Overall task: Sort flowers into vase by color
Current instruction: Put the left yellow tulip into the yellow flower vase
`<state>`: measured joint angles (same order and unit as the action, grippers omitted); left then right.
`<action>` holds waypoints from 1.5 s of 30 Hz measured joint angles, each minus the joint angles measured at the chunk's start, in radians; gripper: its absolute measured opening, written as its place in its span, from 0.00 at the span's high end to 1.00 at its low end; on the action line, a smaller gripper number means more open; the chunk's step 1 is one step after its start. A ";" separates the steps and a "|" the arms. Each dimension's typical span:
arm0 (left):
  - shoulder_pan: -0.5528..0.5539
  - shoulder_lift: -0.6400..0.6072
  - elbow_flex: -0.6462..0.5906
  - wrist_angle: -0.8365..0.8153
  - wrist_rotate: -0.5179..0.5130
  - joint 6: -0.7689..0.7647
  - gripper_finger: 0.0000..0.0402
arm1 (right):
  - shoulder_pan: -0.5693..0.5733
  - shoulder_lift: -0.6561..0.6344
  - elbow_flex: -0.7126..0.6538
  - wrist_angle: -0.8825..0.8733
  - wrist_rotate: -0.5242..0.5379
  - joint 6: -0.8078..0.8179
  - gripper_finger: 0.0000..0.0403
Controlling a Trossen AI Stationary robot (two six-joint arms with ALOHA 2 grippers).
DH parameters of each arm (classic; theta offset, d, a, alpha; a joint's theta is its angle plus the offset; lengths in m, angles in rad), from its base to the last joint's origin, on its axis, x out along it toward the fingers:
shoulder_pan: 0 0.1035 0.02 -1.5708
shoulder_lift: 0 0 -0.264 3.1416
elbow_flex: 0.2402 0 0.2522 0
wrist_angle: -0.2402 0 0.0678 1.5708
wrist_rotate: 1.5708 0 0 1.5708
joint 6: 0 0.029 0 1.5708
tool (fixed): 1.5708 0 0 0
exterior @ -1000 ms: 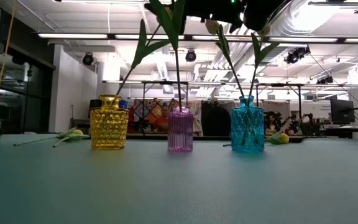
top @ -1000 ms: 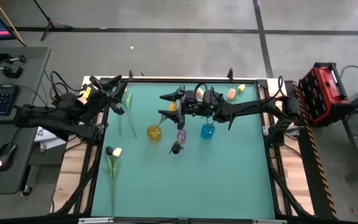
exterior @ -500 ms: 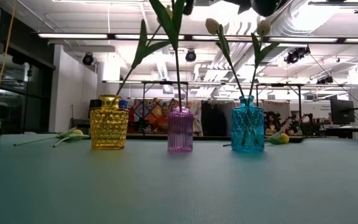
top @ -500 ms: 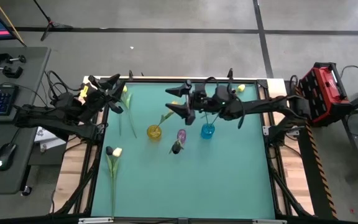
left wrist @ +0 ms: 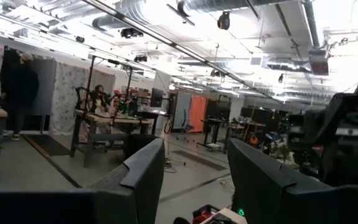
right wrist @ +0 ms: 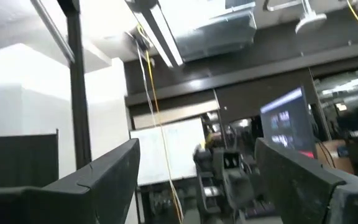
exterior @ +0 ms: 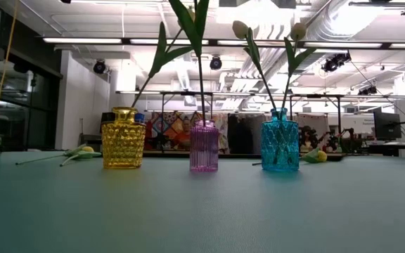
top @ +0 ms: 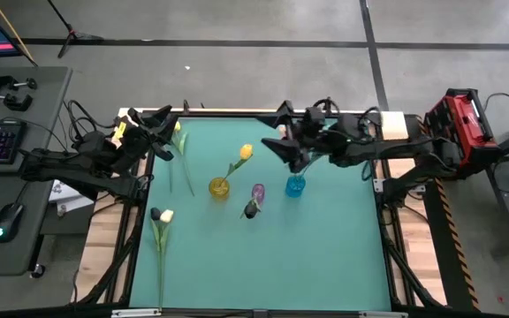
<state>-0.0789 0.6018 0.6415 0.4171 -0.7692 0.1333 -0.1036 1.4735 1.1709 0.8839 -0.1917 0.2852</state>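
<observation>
Three small glass vases stand in a row mid-table: a yellow vase (top: 219, 187) (exterior: 124, 138) with a yellow tulip (top: 246, 152), a purple vase (top: 258, 192) (exterior: 204, 145) with a dark tulip (top: 250, 210), and a blue vase (top: 295, 185) (exterior: 280, 141) with two peach tulips (exterior: 240, 29). My right gripper (top: 272, 125) is open and empty, high above the table's far part, just beyond the blue vase. My left gripper (top: 170, 134) is open and empty at the far left corner, by a pale tulip (top: 184, 163) lying on the table.
Two more tulips, one dark and one pale yellow (top: 160, 217), lie side by side at the table's left, stems toward the near edge. Another yellow bud (exterior: 319, 156) lies on the table right of the blue vase. The green mat (top: 272, 256) has open room toward its near edge.
My right gripper has drawn back from over the yellow and purple vases toward the table's far right and gone up, leaving the low view. It stays open. The yellow tulip it stood over now shows leaning in the yellow vase.
</observation>
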 joint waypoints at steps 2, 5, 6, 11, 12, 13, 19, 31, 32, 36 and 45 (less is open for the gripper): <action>0.000 0.000 0.000 0.000 0.000 -0.009 0.59 | 0.000 -0.033 0.000 -0.017 0.000 -0.005 0.24; 0.000 0.000 0.000 0.000 0.007 -0.029 0.59 | 0.000 -0.089 0.000 -0.087 0.000 -0.021 0.24; 0.000 0.004 0.000 0.002 0.008 -0.033 0.59 | 0.000 -0.109 0.000 -0.124 0.000 -0.041 0.24; 0.042 0.040 0.000 0.008 0.057 -0.108 0.59 | -0.001 -0.206 0.000 -0.321 0.047 -0.127 0.24; 0.056 0.051 0.000 0.007 0.073 -0.128 0.59 | -0.001 -0.222 0.000 -0.355 0.065 -0.134 0.24; 0.071 0.063 0.000 0.007 0.084 -0.148 0.59 | -0.001 -0.238 0.000 -0.389 0.082 -0.139 0.24; 0.205 0.123 0.068 -0.153 0.141 -0.309 0.59 | -0.001 -0.319 0.000 -0.586 0.174 -0.181 0.24; 0.622 0.437 0.401 -1.052 0.471 -0.707 0.59 | -0.001 -0.370 0.000 -0.838 0.340 -0.117 0.24; 0.636 0.458 0.395 -1.082 0.475 -0.735 0.59 | -0.001 -0.370 0.000 -0.851 0.342 -0.109 0.24; 0.662 0.518 0.338 -1.174 0.473 -0.806 0.59 | -0.001 -0.370 0.000 -0.899 0.343 -0.100 0.24; 0.669 0.601 0.105 -1.196 0.396 -1.124 0.59 | -0.001 -0.370 0.000 -0.903 0.357 -0.099 0.24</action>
<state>0.5900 1.2027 0.7469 -0.7787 -0.3732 -0.9904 -0.1047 1.1034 1.1709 -0.0196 0.1658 0.1864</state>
